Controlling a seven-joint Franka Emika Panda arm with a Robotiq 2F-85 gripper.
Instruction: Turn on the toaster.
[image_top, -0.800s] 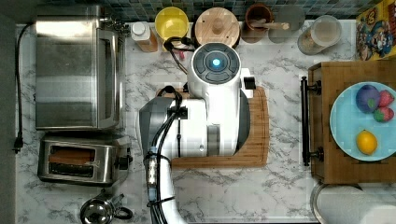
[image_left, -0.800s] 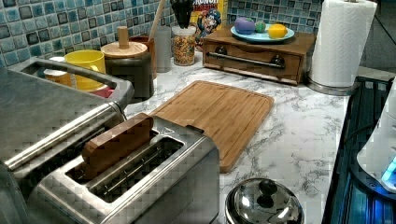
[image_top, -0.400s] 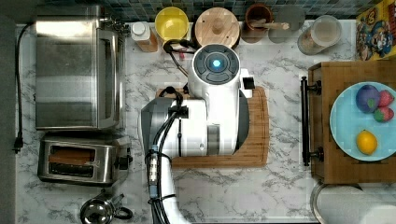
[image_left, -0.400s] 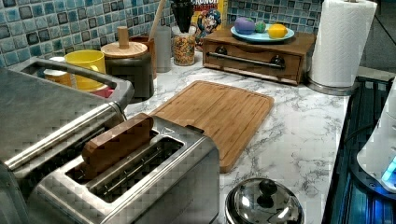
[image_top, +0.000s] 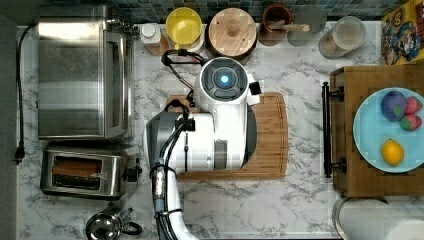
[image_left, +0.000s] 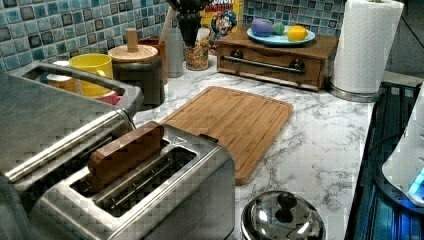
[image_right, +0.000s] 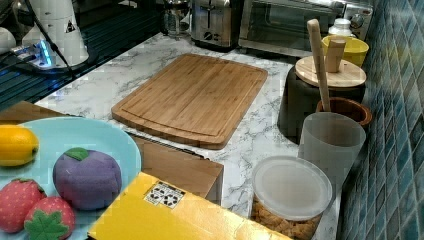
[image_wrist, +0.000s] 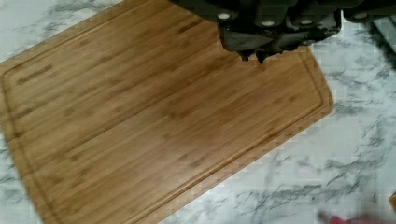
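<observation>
Brushed-steel toaster (image_top: 82, 172) at top view's lower left, below toaster oven (image_top: 82, 72), bread slice (image_left: 125, 154) in slot, lever knob (image_top: 132, 173) looks up. Arm (image_top: 220, 120) moving over cutting board (image_top: 272, 135), well apart. Gripper (image_wrist: 254, 57) fingers look pressed together. Step: approach just begun. Next: reach toaster's lever end, push knob down.

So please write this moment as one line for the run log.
arm: above cutting board | gripper: shut, holding nothing | toaster: untouched, brown slice in one slot | lever knob: not pressed yet | step: reach toaster
</observation>
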